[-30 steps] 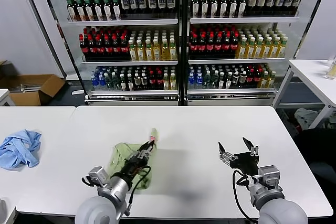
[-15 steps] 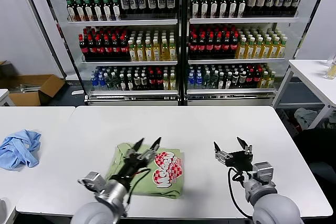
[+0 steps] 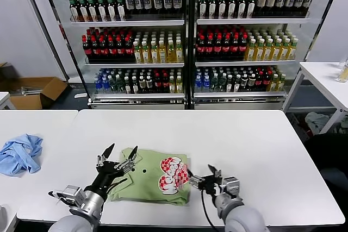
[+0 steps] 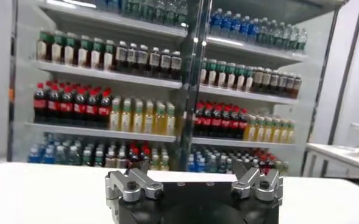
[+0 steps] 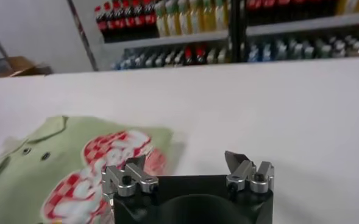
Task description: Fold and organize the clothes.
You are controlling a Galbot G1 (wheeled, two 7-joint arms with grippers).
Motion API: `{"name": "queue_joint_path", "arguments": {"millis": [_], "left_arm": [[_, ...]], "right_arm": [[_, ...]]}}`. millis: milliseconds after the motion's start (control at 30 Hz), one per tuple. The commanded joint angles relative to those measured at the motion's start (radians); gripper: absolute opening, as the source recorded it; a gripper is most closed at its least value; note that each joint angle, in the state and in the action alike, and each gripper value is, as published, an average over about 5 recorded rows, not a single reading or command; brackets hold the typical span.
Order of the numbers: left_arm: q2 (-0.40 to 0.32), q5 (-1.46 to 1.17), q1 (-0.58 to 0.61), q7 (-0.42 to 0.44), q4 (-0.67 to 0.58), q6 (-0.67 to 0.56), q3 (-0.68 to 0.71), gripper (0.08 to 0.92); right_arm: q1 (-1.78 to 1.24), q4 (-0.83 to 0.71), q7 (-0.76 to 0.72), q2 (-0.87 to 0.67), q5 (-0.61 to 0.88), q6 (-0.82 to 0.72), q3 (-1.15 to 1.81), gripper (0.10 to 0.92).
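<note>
Folded polo shirt (image 3: 157, 175) lies near the front edge of the white table (image 3: 244, 134), its red-and-white print up. Left gripper (image 3: 116, 155) is raised over its collar end, fingers spread, gripping nothing. Right gripper (image 3: 204, 176), jaws parted and empty, sits low just beside its other edge. Off to the left: a blue garment (image 3: 20, 153); beyond: drinks shelves (image 3: 185, 36).

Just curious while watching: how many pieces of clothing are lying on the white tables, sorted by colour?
Light green polo shirt with red-and-white chest print, folded: 1
Light blue crumpled garment: 1
Total: 2
</note>
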Motion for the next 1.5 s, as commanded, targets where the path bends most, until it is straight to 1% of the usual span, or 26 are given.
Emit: {"name": "queue_joint_path", "arguments": {"millis": [33,167,267,500,767,933,1033,1167,1300,1433,1500], "left_arm": [[0.018,0.070,0.015,0.011,0.030,-0.032,-0.057,0.823],[0.016,0.070,0.013,0.009,0.049,-0.029,-0.059,0.822],[0.011,0.070,0.014,0.008,0.055,-0.026,-0.059,0.823],[-0.002,0.070,0.014,0.008,0.064,-0.021,-0.054,0.822],[-0.005,0.066,0.012,0.008,0.073,-0.022,-0.050,0.823],[-0.002,0.061,0.004,0.012,0.068,-0.045,-0.042,0.823],[0.002,0.101,-0.006,0.020,0.091,-0.098,-0.034,0.823],[0.003,0.194,-0.016,0.026,0.130,-0.179,-0.019,0.823],[0.002,0.307,-0.028,0.028,0.167,-0.255,0.000,0.823],[-0.012,0.406,-0.050,0.020,0.202,-0.331,0.015,0.823],[-0.019,0.439,-0.057,0.011,0.204,-0.347,0.025,0.823]], "right_arm": [[0.039,-0.104,0.001,0.049,0.037,0.000,-0.119,0.823],[0.040,-0.090,-0.009,0.047,0.067,0.001,-0.117,0.814],[0.047,-0.098,-0.005,0.047,0.092,0.001,-0.112,0.758],[0.055,-0.112,-0.007,0.054,0.111,0.001,-0.109,0.559],[0.059,-0.102,-0.016,0.058,0.096,0.007,-0.093,0.325],[0.067,-0.013,-0.037,0.031,0.048,0.014,-0.035,0.179],[0.078,0.044,-0.061,-0.019,0.011,0.008,0.032,0.120],[0.076,0.059,-0.111,-0.110,-0.011,0.001,0.141,0.110],[0.060,0.006,-0.193,-0.179,-0.049,0.001,0.240,0.110],[0.055,-0.076,-0.239,-0.177,-0.088,0.009,0.257,0.110],[0.055,-0.116,-0.249,-0.157,-0.131,0.027,0.243,0.110]]}}
